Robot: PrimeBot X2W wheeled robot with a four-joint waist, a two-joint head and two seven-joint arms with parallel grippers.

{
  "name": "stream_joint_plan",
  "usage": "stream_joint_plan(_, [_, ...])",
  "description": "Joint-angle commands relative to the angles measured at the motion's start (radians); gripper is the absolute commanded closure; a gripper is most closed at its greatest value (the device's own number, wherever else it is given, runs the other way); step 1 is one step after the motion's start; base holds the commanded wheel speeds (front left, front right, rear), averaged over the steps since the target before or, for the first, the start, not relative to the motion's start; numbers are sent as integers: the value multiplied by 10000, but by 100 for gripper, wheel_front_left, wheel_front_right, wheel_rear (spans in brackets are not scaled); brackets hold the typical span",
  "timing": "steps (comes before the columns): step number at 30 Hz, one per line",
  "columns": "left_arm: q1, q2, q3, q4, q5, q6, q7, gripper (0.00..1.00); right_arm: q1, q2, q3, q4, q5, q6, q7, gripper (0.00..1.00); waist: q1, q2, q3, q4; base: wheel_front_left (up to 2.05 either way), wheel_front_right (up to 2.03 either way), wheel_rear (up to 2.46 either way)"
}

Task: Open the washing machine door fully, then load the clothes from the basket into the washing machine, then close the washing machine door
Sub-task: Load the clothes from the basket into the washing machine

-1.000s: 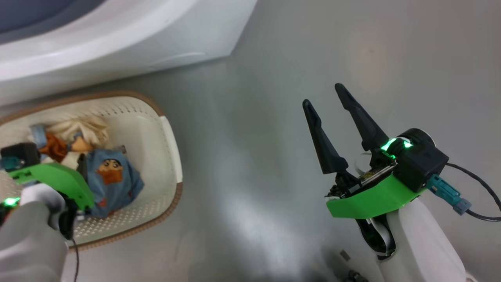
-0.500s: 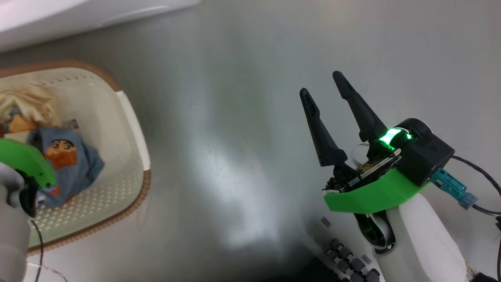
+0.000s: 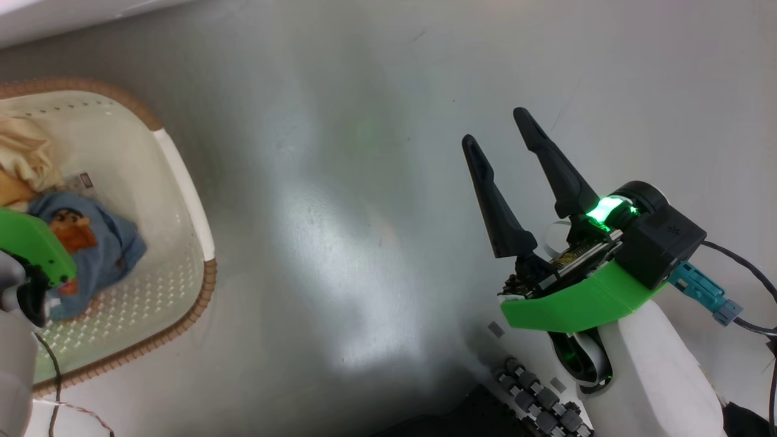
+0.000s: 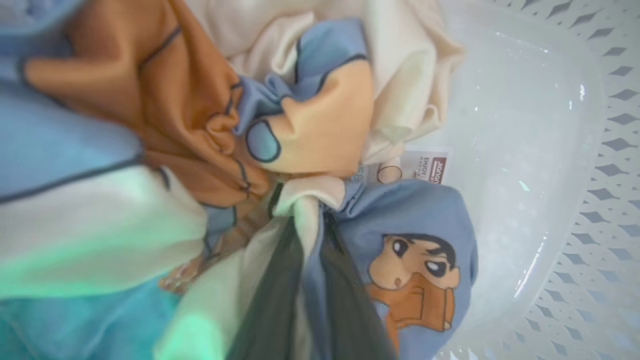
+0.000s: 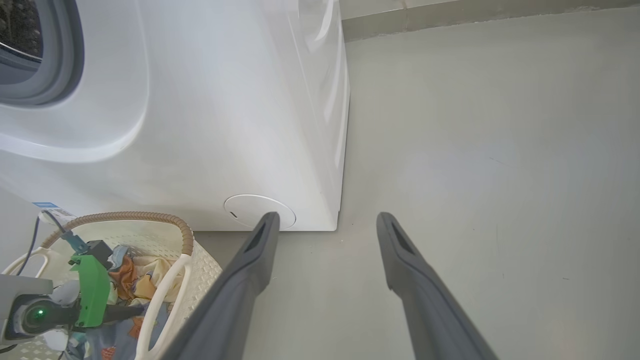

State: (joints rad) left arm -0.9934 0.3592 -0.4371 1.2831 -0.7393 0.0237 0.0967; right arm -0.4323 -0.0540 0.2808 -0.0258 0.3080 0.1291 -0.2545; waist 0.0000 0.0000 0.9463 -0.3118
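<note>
The cream basket (image 3: 203,285) with its brown rim stands on the floor at the left, in front of the white washing machine (image 5: 225,100). Inside lie the clothes (image 3: 103,246), blue and cream with orange cartoon figures. My left gripper (image 4: 307,215) reaches down into the basket, its dark fingers pinched close on a fold of blue and cream cloth (image 4: 305,200). From the right wrist view it shows as a green-mounted wrist (image 5: 92,290) over the pile. My right gripper (image 3: 496,128) hovers open over bare floor to the right, holding nothing. The washing machine door opening is partly in view.
The machine's grey gasket (image 5: 60,60) and round filter cover (image 5: 250,207) face the basket. Grey floor (image 3: 340,212) spreads between the basket and my right arm. My base's rollers (image 3: 537,397) sit at the bottom, and a cable (image 3: 746,270) trails from the right wrist.
The head view has swung right, so basket and washer sit further left and up. The blue cloth now looks more bunched beside the left wrist. The right gripper has moved lower.
</note>
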Motion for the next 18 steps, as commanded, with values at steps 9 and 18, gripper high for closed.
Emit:
stream_joint_plan(9, [192, 193, 165, 36, -130, -35, -125, 100, 173, 38, 159, -126, -121, 16, -72, 0, 0, 0, -213, 258, 0, 0, 0])
stream_joint_plan(18, [552, -56, 5, 43, -32, -45, -1111, 100, 301, 38, -25, 47, -283, 16, -72, 0, 0, 0, -1009, 662, 0, 0, 0])
